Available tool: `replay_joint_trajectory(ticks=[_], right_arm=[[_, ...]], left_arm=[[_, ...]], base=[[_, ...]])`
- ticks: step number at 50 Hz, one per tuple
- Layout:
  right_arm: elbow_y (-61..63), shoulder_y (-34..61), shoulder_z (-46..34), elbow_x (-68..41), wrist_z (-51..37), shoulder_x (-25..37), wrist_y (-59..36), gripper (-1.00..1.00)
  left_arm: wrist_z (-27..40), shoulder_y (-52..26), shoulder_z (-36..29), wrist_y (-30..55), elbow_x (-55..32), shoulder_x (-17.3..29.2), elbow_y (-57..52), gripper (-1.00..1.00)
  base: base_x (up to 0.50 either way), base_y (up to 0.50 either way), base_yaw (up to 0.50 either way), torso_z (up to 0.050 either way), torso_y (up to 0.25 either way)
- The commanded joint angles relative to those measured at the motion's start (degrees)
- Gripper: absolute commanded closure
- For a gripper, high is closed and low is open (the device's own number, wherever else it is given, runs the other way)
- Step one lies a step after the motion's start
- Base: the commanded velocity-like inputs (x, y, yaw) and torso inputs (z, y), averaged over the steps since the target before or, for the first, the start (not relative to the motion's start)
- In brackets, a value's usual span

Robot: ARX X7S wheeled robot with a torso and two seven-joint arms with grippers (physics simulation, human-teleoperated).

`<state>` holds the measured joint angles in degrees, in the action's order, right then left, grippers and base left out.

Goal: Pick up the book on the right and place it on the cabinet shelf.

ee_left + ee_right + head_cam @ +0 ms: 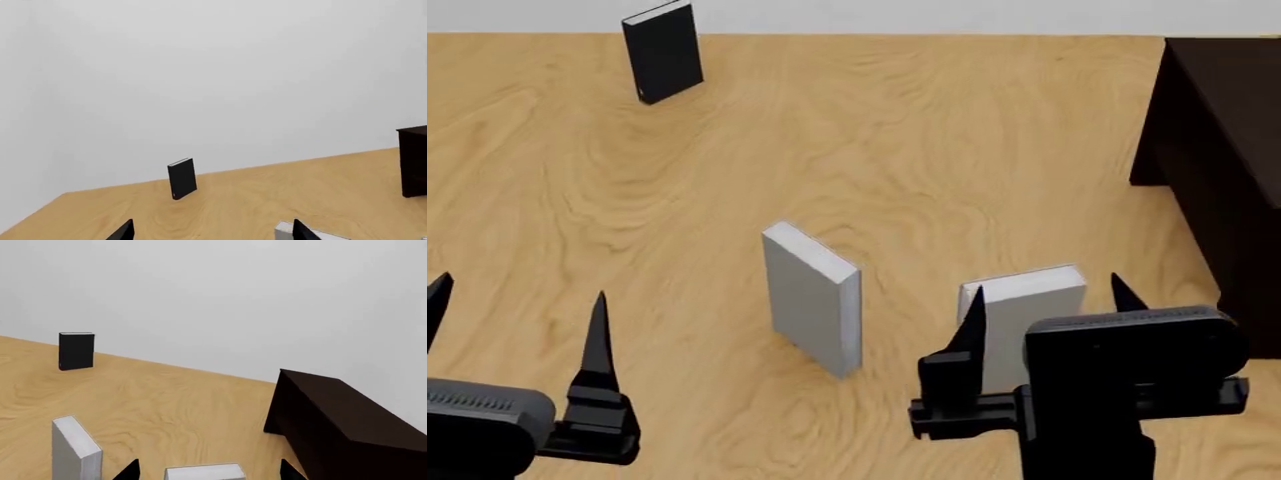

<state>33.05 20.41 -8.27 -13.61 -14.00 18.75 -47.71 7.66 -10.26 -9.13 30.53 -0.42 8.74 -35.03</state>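
Two alike light-grey books stand upright on the wooden table. The right book (1030, 315) stands beyond the open fingers of my right gripper (1044, 312), not gripped; its top shows in the right wrist view (204, 472) between the fingertips. The left grey book (811, 297) stands mid-table and also shows in the right wrist view (76, 449). The very dark cabinet (1217, 140) stands at the right and shows in the right wrist view (340, 425); its shelf board is not visible. My left gripper (514, 320) is open and empty at the near left.
A smaller black book (663, 51) stands upright at the far left of the table, also in the left wrist view (181, 178). A white wall runs behind the table. The cabinet's edge shows in the left wrist view (413, 162).
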Motion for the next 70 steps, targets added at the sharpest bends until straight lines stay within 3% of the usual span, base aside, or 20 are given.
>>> replay_joint_trajectory(ticks=[1,70], right_arm=[[0.6,0.1,-0.3,0.2,-0.2,0.8,-0.3,-1.0],[0.2,0.1,-1.3,-0.6,-1.0,1.5,0.4,-1.0]], left_arm=[[0.5,-0.3,-0.4,0.8,-0.7,0.2,-1.0,-1.0],[3.5,-0.5,-1.8,1.3,-2.7,2.4,-2.7,-1.0]], base=[[0.2,-0.17,0.0,0.0,0.0],[0.25,-0.03,0.0,0.0,0.0]])
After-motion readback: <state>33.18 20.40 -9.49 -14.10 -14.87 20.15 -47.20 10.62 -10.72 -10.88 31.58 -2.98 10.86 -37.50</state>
